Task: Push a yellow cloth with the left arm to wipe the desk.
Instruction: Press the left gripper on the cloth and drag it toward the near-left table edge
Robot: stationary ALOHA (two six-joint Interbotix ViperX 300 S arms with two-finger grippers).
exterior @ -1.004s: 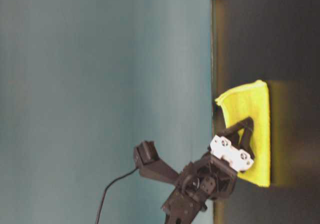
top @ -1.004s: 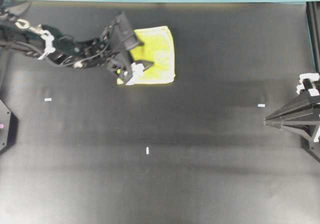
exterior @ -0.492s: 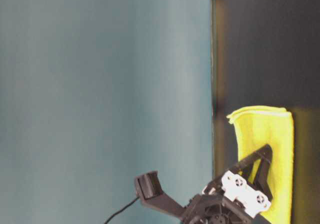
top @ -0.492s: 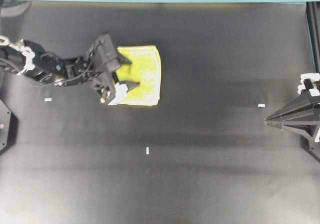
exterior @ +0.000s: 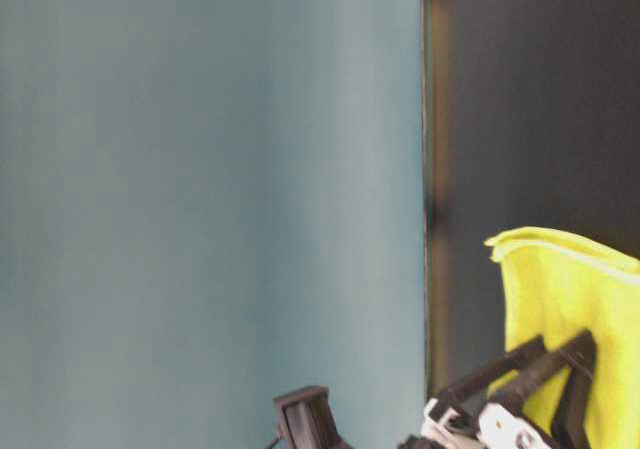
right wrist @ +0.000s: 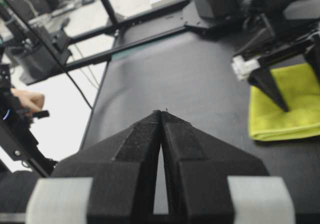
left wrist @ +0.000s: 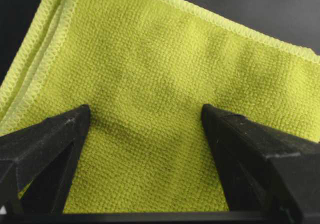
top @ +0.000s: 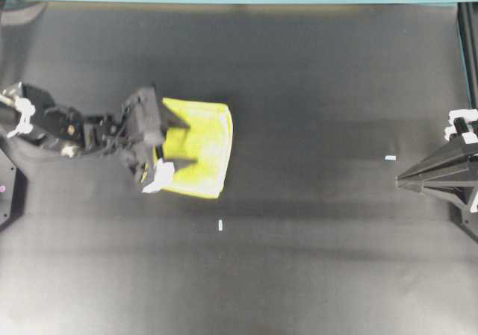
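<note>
The folded pale yellow-green fabric cloth [top: 196, 147] lies flat left of centre on the wide matte black surface [top: 314, 260]. The long black jointed left arm's claw [top: 181, 142] stands spread, both fingertips [left wrist: 75, 126] pressing on the cloth's left part. At the frame's right edge, the right claw [right wrist: 160, 115] rests closed and empty.

The right claw [right wrist: 160, 115] fills the near part of the picture, its two black fingers pressed together to one point, with pale patches low on each side. Past it the black counter [right wrist: 180, 79] runs far. At the right lies the yellow cloth [right wrist: 287, 109], flat and folded. The left claw [right wrist: 295, 84] stands spread, one pointed finger [right wrist: 270, 87] touching the cloth. Dark rails cross the far edge.
</note>
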